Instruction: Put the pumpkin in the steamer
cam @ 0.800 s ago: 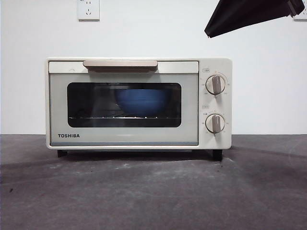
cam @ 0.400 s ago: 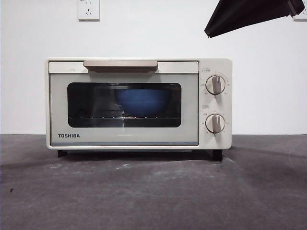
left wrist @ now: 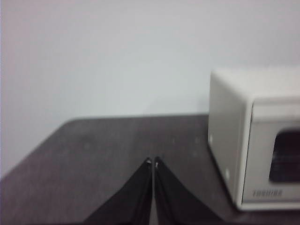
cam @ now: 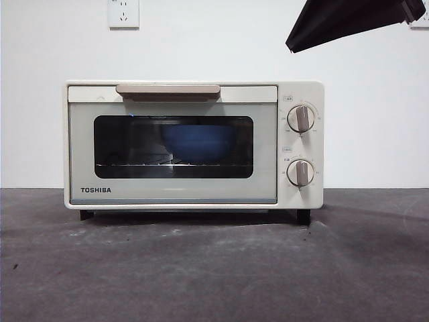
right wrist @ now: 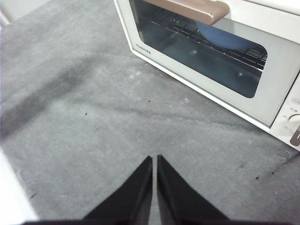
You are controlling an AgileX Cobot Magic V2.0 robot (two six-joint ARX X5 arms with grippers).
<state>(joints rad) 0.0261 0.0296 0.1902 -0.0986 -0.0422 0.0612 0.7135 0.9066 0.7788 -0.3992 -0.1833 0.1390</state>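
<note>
The steamer [cam: 174, 194] is a cream-white TOSHIBA oven standing mid-table with its door closed. Through its dark window a blue bowl [cam: 198, 142] sits on the wire rack. The pumpkin is out of view in every frame. My left gripper [left wrist: 152, 162] is shut and empty, hovering over the table off the steamer's [left wrist: 236, 131] left side. My right gripper [right wrist: 154, 159] is shut and empty, raised above the grey tabletop in front of the steamer's door [right wrist: 276, 89]. In the front view one arm shows only as a black tip [cam: 335, 23] at the top right.
A beige handle [cam: 167, 90] runs along the top of the door, and two round knobs [cam: 301, 119] sit on the right panel. A white wall with a power socket [cam: 123, 13] stands behind. The grey table [cam: 214, 268] stretches in front.
</note>
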